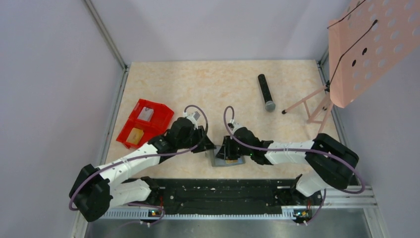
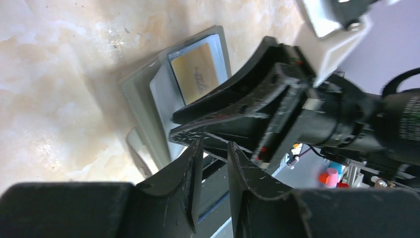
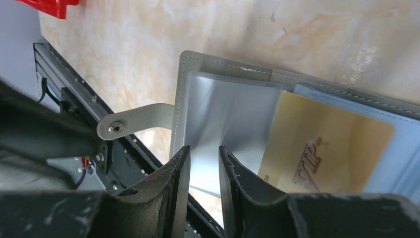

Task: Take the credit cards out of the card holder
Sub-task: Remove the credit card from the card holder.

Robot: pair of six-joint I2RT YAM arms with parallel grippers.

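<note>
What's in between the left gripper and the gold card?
The right gripper reaches across that gap, over the open card holder. The left wrist view shows it.

The card holder (image 3: 184, 99) is grey, pale blue-grey inside. Its card (image 3: 322, 139) is gold. The table (image 1: 208, 84) is marbled beige.

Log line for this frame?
card holder: open flat | gold card: in sleeve | left hand: slightly open, empty, at holder | right hand: slightly open, empty, over holder
</note>
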